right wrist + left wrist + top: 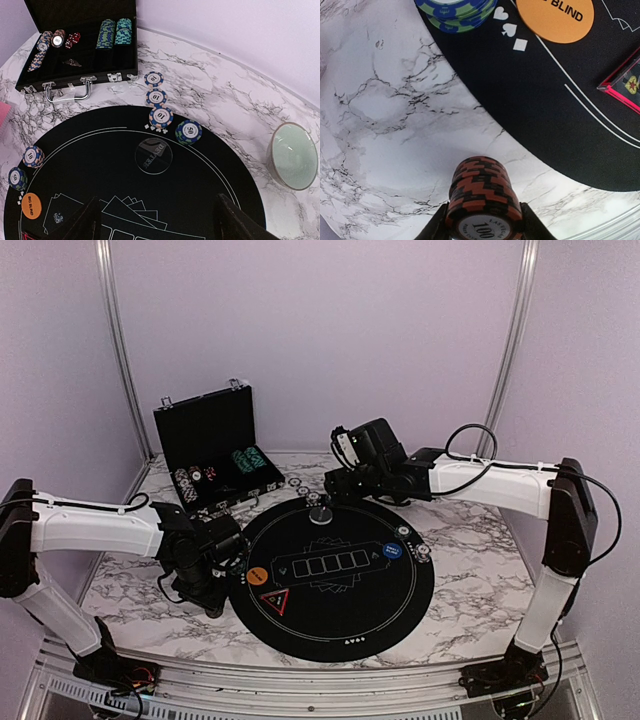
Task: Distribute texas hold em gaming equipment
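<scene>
My left gripper [482, 226] is shut on a small stack of orange-and-black poker chips [481, 192] marked 100, held over the marble just left of the black mat [340, 625]. On the mat near it lie an orange big-blind disc [555, 17], a blue-green chip stack [457, 12] and a red-edged triangular marker. My right gripper [160, 225] stands open above the mat's far side, nothing between its fingers. Below it sit a clear dealer disc [153, 159], a 50 chip stack [188, 132] and 10 chip stacks [161, 116]. A blue disc [392, 552] lies at the mat's right.
The open black case [75, 45] with chip rows stands at the back left of the marble table [480, 570]. A pale green bowl [294, 156] rests on the marble beyond the mat. Two more chip stacks [33, 156] sit on the mat's left edge. Purple walls close in the back and sides.
</scene>
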### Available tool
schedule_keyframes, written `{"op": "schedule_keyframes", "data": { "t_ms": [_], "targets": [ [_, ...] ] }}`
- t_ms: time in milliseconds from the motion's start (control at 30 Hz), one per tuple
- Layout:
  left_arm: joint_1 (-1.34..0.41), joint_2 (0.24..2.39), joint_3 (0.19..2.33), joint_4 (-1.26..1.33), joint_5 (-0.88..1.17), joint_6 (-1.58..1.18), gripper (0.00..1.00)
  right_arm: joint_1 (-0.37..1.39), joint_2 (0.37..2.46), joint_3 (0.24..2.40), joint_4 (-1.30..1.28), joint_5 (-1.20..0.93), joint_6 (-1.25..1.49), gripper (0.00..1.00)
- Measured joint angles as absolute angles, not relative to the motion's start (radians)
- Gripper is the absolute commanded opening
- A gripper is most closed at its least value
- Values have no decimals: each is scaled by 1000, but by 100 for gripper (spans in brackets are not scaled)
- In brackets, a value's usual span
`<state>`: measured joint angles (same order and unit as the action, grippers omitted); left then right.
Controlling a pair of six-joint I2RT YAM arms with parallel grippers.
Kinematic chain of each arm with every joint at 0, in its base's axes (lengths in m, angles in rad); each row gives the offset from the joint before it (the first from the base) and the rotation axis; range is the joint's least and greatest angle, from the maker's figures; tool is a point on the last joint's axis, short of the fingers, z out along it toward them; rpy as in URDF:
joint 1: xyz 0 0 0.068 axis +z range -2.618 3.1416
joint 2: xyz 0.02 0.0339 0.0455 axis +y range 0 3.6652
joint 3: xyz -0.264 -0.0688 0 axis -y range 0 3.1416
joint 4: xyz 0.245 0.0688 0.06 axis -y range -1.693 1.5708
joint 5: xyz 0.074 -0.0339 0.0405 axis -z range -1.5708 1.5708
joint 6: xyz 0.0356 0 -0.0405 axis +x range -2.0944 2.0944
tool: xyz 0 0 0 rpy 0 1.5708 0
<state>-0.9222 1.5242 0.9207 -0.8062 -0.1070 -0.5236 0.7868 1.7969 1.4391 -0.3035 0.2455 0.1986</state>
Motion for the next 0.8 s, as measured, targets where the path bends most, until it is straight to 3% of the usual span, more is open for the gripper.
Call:
{"op": "schedule_keyframes", "data": {
  "t_ms": [800],
  "targets": [
    [-923, 1534, 1099, -886, -115, -491, 39, 761, 1762, 1409, -305, 244, 217, 74]
  ]
}}
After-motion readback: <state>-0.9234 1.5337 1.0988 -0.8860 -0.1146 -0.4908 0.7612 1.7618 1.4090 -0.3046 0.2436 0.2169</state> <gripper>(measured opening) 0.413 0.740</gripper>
